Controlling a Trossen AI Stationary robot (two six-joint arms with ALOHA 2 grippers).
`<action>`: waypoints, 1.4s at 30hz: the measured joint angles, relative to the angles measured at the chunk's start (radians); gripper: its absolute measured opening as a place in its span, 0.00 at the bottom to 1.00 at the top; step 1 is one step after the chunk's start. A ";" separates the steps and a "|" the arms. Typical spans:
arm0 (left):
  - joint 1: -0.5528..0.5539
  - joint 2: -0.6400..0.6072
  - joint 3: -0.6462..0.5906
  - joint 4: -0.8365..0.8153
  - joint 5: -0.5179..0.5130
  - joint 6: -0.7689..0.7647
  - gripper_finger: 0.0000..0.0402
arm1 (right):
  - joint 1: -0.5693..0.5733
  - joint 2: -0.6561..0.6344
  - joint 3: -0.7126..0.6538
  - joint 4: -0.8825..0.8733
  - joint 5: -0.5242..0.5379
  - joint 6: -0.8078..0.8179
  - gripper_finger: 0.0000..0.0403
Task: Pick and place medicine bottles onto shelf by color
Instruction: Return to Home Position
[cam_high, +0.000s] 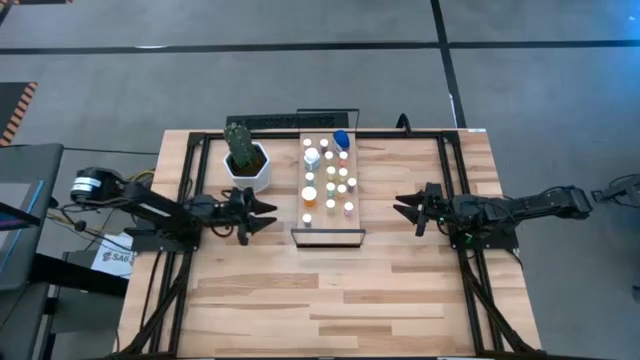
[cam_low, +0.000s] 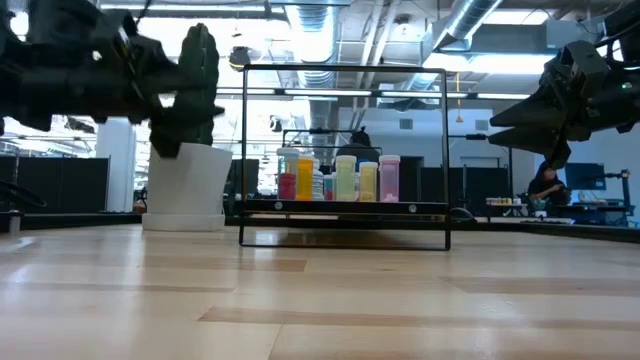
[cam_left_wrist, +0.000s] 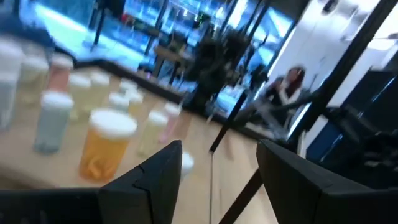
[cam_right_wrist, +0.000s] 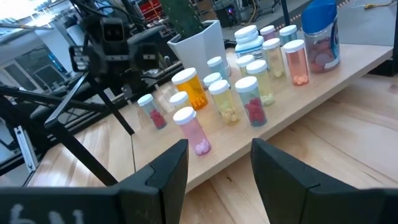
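Note:
Several small medicine bottles (cam_high: 328, 180) with white caps stand upright in rows on the light-wood shelf (cam_high: 352, 215) at the table's middle. A larger blue bottle (cam_high: 341, 138) stands at the shelf's far end. An orange bottle (cam_right_wrist: 189, 88) stands near the shelf's left side. My left gripper (cam_high: 268, 213) hovers open left of the shelf, pointing level at it, with nothing between its fingers (cam_left_wrist: 161, 168). My right gripper (cam_high: 402, 208) hovers open right of the shelf, also with nothing in it (cam_right_wrist: 219, 144).
A white hexagonal pot with a green cactus (cam_high: 247, 158) stands just left of the shelf's far end, close behind my left gripper. The shelf's dark metal frame (cam_low: 345, 70) rises above the bottles. Bare wooden tabletop (cam_high: 330, 300) lies near the front edge.

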 joint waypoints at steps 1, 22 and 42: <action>0.000 -0.040 -0.010 -0.007 0.000 0.009 0.48 | 0.000 0.000 0.000 0.000 0.000 0.000 0.49; 0.000 -0.522 -0.013 -0.316 -0.078 0.197 0.48 | 0.000 0.000 0.000 -0.001 -0.015 0.000 0.49; 0.000 -1.175 -0.015 -1.062 0.158 0.060 0.48 | 0.000 0.000 0.000 0.000 -0.016 0.000 0.49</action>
